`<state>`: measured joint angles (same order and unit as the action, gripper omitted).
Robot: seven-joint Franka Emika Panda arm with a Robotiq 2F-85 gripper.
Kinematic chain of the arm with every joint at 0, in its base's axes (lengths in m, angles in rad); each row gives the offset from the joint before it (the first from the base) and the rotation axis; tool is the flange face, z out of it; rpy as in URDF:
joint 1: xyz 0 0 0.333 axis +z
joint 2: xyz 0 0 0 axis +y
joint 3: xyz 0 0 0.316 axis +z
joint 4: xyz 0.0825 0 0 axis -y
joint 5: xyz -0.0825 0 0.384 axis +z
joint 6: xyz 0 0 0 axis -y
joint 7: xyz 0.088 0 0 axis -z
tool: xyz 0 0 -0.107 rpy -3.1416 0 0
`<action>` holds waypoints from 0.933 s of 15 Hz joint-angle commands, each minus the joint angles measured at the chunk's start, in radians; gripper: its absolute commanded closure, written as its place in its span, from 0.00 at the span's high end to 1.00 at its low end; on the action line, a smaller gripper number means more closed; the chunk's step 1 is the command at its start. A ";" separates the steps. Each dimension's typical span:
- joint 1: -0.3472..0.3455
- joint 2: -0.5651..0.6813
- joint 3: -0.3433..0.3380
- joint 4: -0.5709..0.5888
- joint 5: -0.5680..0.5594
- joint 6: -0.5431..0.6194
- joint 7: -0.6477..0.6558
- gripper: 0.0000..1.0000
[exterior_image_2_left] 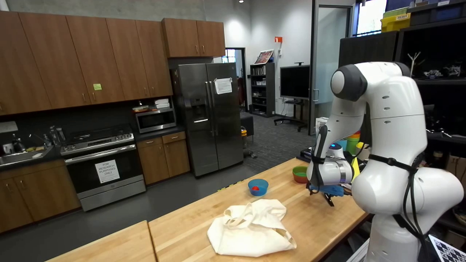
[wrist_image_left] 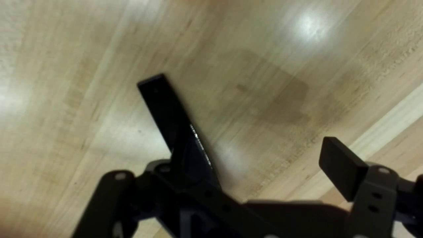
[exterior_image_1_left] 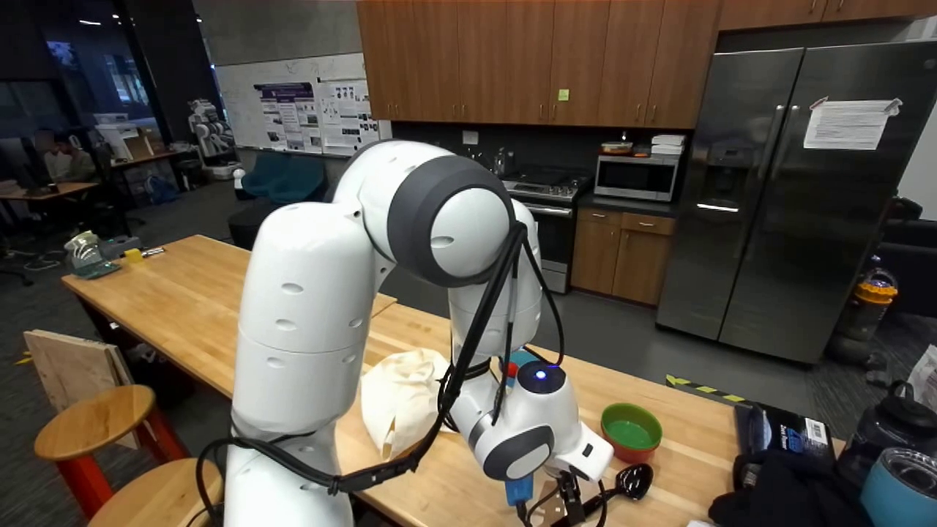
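Note:
My gripper (wrist_image_left: 264,162) is open, its two fingers wide apart, just over the wooden table (wrist_image_left: 264,89), with bare tabletop showing between them. A black ladle (exterior_image_1_left: 634,481) lies on the table beside it in an exterior view. In the wrist view its dark handle (wrist_image_left: 158,102) runs beneath the left-hand finger; whether they touch I cannot tell. The rest of the ladle is hidden there by the gripper. Near the ladle's head stands a bowl, green inside and reddish outside (exterior_image_1_left: 631,428), seen in both exterior views (exterior_image_2_left: 300,174).
A cream cloth bag (exterior_image_2_left: 251,233) lies on the table. Beyond it is a blue bowl (exterior_image_2_left: 263,185) with a red object (exterior_image_2_left: 255,188) inside. At the far end are a teal tumbler (exterior_image_1_left: 902,487), a dark bottle (exterior_image_1_left: 897,424), black cloth (exterior_image_1_left: 790,494) and a dark box (exterior_image_1_left: 787,432).

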<state>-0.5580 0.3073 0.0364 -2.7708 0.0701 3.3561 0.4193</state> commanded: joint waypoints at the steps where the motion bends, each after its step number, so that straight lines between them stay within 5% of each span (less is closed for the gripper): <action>1: 0.128 -0.058 -0.112 -0.013 0.061 -0.090 -0.096 1.00; 8: 0.431 -0.051 -0.417 -0.008 0.110 -0.126 -0.257 1.00; 11: 0.456 -0.043 -0.429 -0.004 0.083 -0.135 -0.330 1.00; 14: 0.406 -0.048 -0.353 -0.008 0.055 -0.131 -0.373 1.00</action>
<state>-0.1198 0.2804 -0.3632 -2.7713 0.1442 3.2423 0.1001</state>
